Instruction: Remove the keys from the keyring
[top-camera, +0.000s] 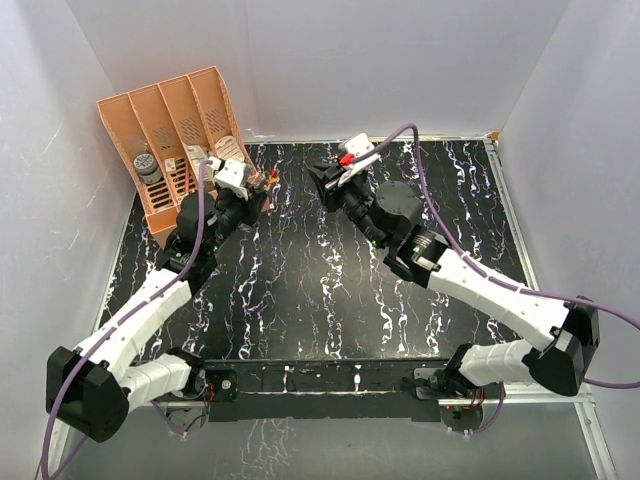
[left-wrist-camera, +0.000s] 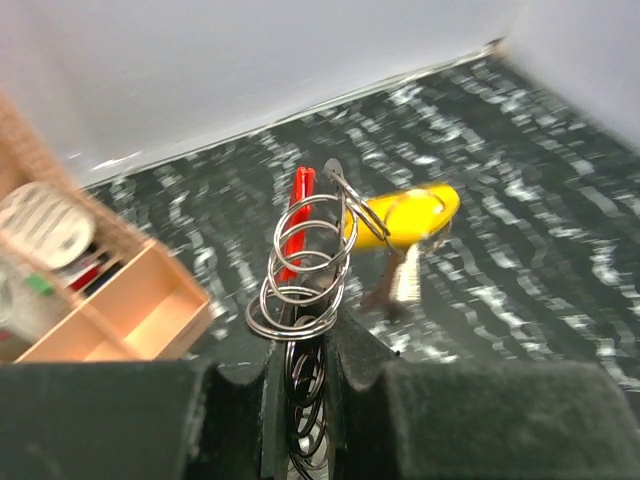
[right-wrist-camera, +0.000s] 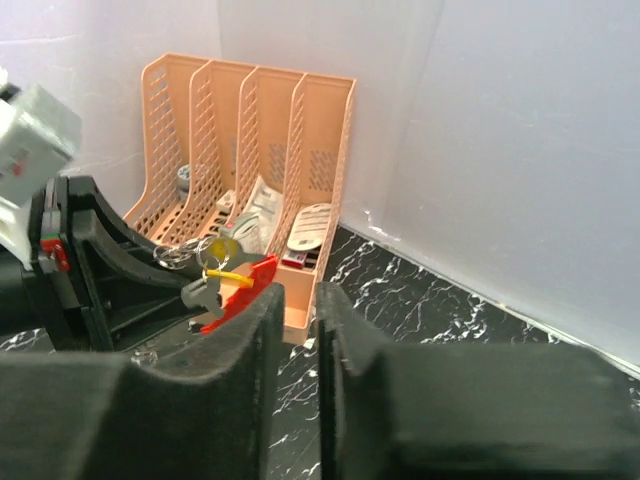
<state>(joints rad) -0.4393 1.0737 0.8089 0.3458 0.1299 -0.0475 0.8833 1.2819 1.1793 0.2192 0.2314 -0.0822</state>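
I had the left tool (left-wrist-camera: 305, 345) clamped on the keyring (left-wrist-camera: 300, 275). In the left wrist view the ring showed as a stack of silvery wire loops rising from between the two dark fingers (left-wrist-camera: 120, 420). The yellow key (left-wrist-camera: 405, 215) hung from the top loop on the right, its head lying sideways and its grey blade angling down. The red key (left-wrist-camera: 299, 210) stood just behind the loops, only its narrow red edge visible. The bunch appeared to be held above the black, white-veined worktop (top-camera: 330, 300).

From above, the left tool (top-camera: 258, 195) sat at the far left of the worktop, just right of an orange four-slot file organiser (top-camera: 165, 130) with small items in its slots. The right tool (top-camera: 322, 180) faced it from the right, near but apart.

In the right wrist view, the right tool (right-wrist-camera: 300, 310) had its fingers (right-wrist-camera: 200, 380) only a narrow slit apart, with nothing between them. The red key (right-wrist-camera: 245, 285) and a loop of yellow showed just beyond the left finger's tip, with the organiser (right-wrist-camera: 320, 150) behind them against the pale wall. I could not tell whether that finger touched the bunch
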